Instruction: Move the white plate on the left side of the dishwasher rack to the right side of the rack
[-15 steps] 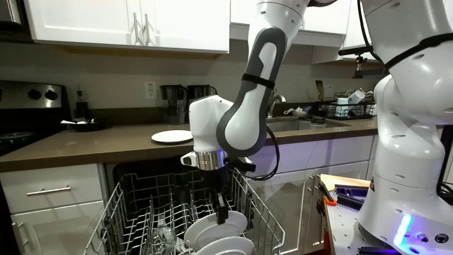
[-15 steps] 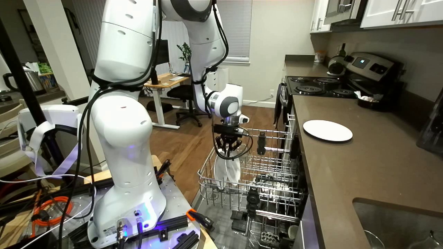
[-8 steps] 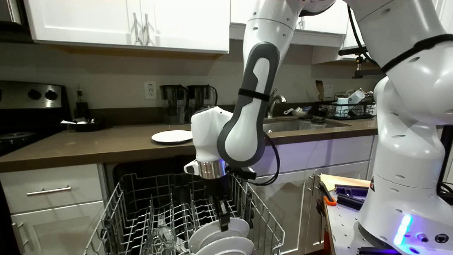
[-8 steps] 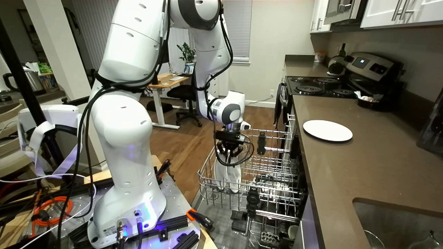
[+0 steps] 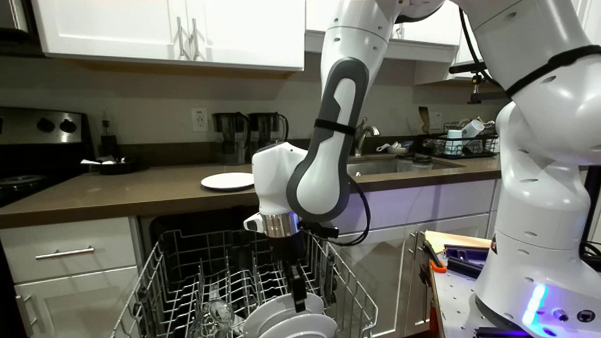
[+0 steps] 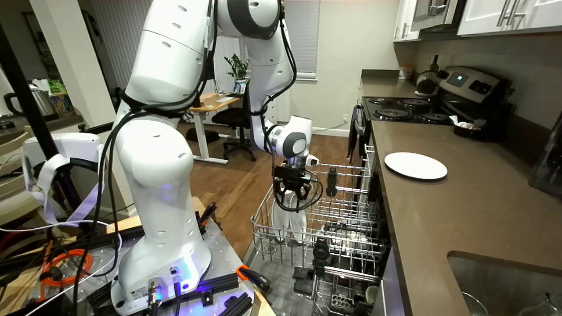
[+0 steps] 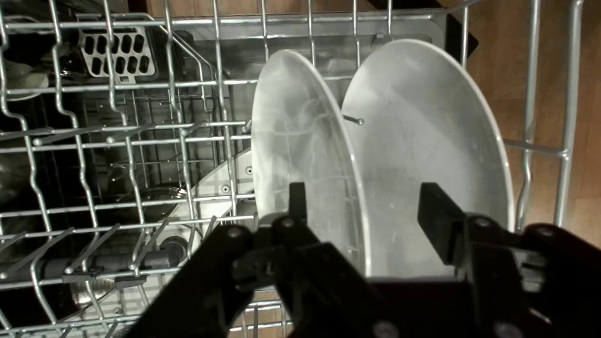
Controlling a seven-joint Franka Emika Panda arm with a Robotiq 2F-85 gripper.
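The white plate (image 7: 300,141) stands on edge in the dishwasher rack (image 7: 569,94), leaning, its rim between the spread fingers of my gripper (image 7: 366,204). One finger (image 7: 297,202) overlaps its face in the wrist view; the opposite finger (image 7: 436,216) is apart from its rim. Whether the plate touches the nearer finger I cannot tell. In an exterior view the plate (image 5: 263,313) shows behind another white plate and below the gripper (image 5: 299,298). In an exterior view the gripper (image 6: 293,198) hangs open over the upper edges of both plates.
Close beside it stands a second white plate (image 7: 422,103). Clear glassware (image 5: 218,314) sits in the rack across from the plates. Upright tines (image 7: 47,141) fill the rack's floor. A flat white plate (image 6: 415,166) lies on the brown counter (image 6: 465,206).
The gripper went down with the plate, then opened and let go of it. The plate has tipped slightly away from the fingers, leftward in an exterior view. The neighbouring plate stays put.
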